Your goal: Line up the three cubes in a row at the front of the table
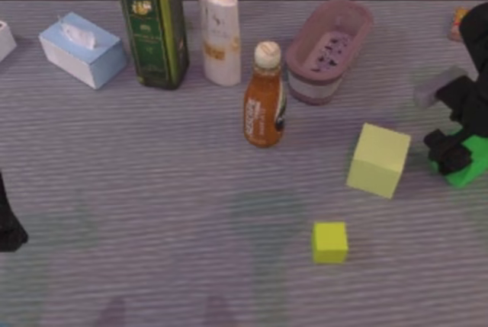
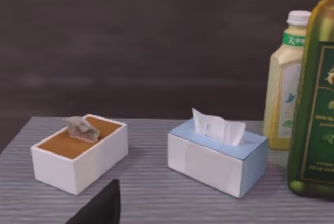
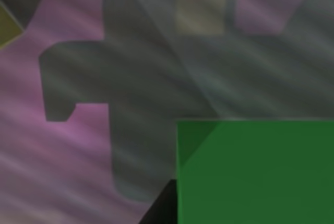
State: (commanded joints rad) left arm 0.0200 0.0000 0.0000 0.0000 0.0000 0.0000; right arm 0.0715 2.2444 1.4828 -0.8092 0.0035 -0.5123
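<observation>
I see a grey-lavender, finely ribbed cloth over the worktop [image 1: 152, 213]. The largest cube [image 1: 379, 160] is pale yellow, the small cube [image 1: 329, 242] yellow-green, the third cube [image 1: 474, 161] bright green under my black right claw [image 1: 448, 152]. The tissue box [image 1: 82, 49] is light blue and white, the oil bottle [image 1: 152, 22] dark green, the sauce bottle [image 1: 264, 97] amber-orange, the basket [image 1: 328, 49] mauve.

Green cube [image 1: 476, 165] half covered by right pincer [image 1: 450, 152] and cut by top view's right edge; in right wrist view [image 3: 255, 172] running off two edges. Cannot tell whether fingers grip it. Left arm [image 1: 9, 220] clipped at left edge, only pincer tip seen. White box [image 1: 4, 37] and oil bottle [image 1: 151, 18] cropped. Small item [image 1: 460, 22] at far right corner too small to identify.
</observation>
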